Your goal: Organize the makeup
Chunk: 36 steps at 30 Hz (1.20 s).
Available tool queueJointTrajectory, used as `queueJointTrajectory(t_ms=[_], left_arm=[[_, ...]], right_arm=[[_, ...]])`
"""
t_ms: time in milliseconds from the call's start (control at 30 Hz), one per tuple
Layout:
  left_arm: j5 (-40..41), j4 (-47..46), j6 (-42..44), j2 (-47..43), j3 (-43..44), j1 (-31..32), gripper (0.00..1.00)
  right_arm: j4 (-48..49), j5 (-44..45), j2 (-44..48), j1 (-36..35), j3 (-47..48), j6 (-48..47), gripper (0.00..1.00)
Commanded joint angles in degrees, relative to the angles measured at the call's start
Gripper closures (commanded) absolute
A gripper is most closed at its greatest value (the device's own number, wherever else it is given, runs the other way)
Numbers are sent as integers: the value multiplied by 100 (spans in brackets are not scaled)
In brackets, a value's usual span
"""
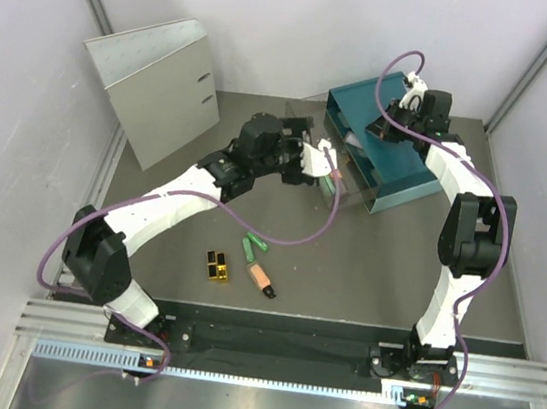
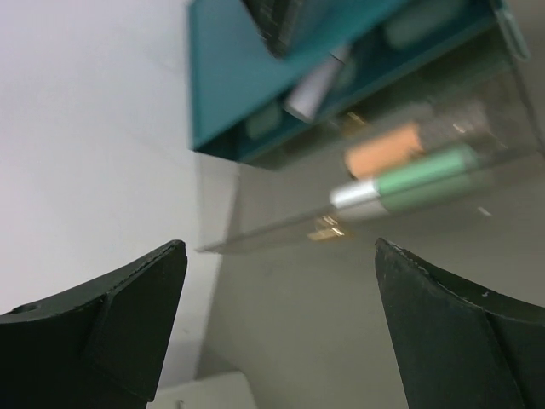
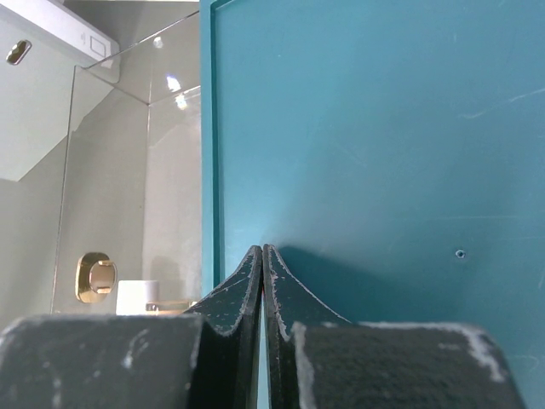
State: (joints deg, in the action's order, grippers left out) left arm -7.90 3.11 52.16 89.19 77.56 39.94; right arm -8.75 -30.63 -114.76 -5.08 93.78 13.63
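Roughly half done, I judge: a small gold-and-black block (image 1: 217, 266), two green tubes (image 1: 252, 248) and a peach-orange black-capped tube (image 1: 263, 281) lie loose on the grey desk (image 1: 366, 267). A peach tube (image 2: 383, 153) and a green silver-capped tube (image 2: 417, 175) lie inside the clear plastic box (image 2: 272, 204). The left end effector (image 2: 279, 251) gapes wide and empty just before that box; the right end effector (image 3: 263, 251), shut, rests against the teal drawer box (image 3: 383, 128).

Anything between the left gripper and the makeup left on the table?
No object visible. The left gripper, open at the clear box, has bare tabletop between it and the green tubes, peach-orange tube and gold-and-black block. Only its own purple cable loops across that stretch, close by the green tubes.
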Motion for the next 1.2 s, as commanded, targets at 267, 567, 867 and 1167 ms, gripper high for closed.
queueJointTrajectory(t_ms=[267,567,867,1167], left_arm=[[-1696,1806,-92,-1201,-1040,-338,6],[-2585,2580,101,-1720,-1840,-23,12],[-2489,3826,865,-1413,-2087,514,17],[-2374,4558,1648,-982,-2375,637,19]], right_arm=[[-1726,348,-618,25,-518,-194,100],[-1717,356,-627,25,-571,-194,100],[-1735,383,-635,25,-659,-194,100],[-1691,383,-697,25,-685,-168,100]])
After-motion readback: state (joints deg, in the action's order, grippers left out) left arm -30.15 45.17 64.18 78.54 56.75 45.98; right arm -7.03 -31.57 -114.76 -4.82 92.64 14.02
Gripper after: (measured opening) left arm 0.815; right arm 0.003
